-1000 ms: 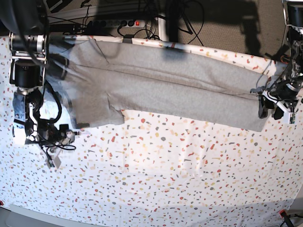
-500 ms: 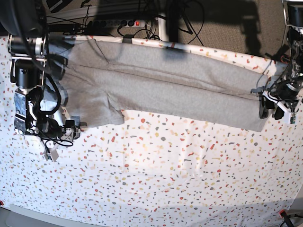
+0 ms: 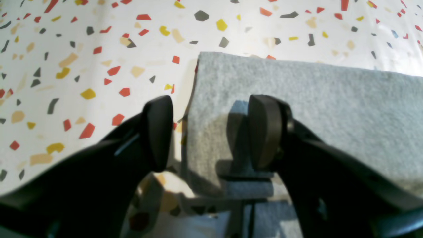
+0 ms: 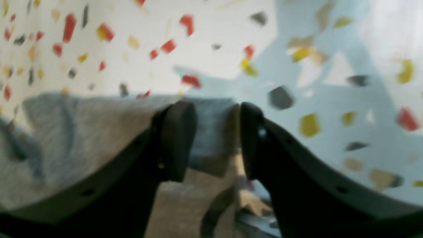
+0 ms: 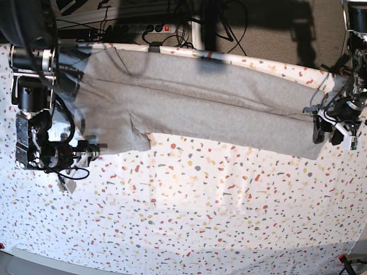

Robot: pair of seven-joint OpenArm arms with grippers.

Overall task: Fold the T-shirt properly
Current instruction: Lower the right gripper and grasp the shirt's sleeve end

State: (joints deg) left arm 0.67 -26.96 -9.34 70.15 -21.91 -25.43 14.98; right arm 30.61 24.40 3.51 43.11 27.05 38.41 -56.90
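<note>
White speckled cloth covers the counter, and the T-shirt lies across its far half as a long grey band, folded lengthwise. At one end the left gripper has its fingers spread wide astride the shirt's corner edge, one over fabric, one over bare cloth. At the other end the right gripper stands half-open, a fabric edge between its fingers; whether they pinch it, I cannot tell.

Nothing stands on the near half of the surface, so I can pass there; the T-shirt spans the far side, cables beyond.
</note>
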